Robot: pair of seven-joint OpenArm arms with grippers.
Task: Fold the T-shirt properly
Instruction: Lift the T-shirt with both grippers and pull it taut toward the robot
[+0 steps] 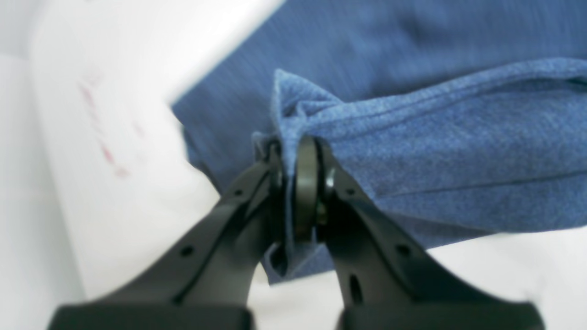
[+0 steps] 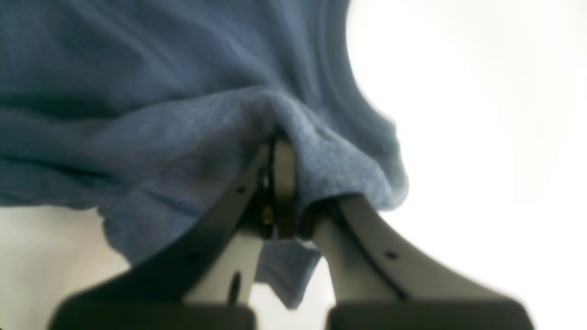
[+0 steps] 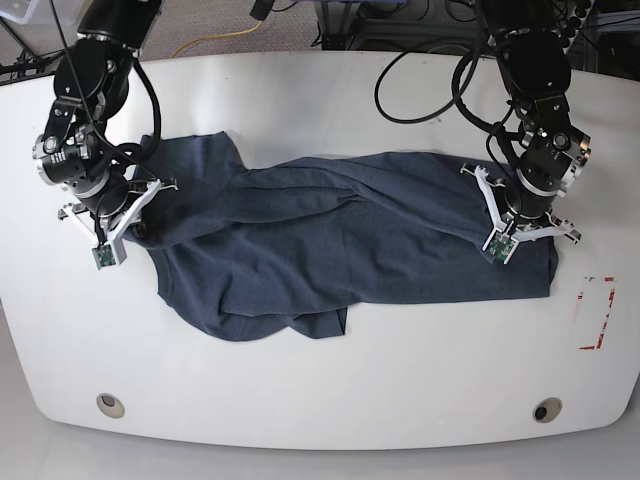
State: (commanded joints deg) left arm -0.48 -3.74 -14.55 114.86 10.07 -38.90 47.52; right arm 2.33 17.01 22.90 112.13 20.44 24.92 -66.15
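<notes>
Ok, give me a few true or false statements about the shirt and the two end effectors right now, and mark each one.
1. The left end effector is clamped on a fold of the T-shirt. True.
2. The right end effector is open, clear of the cloth. False: it is shut on a bunched edge of fabric.
3. The T-shirt is folded into a neat rectangle. False: it lies rumpled and spread across the table.
4. A red marking is on the table beside the shirt. True.

white table [image 3: 400,380] bears the t-shirt [image 3: 330,250] (rumpled).
</notes>
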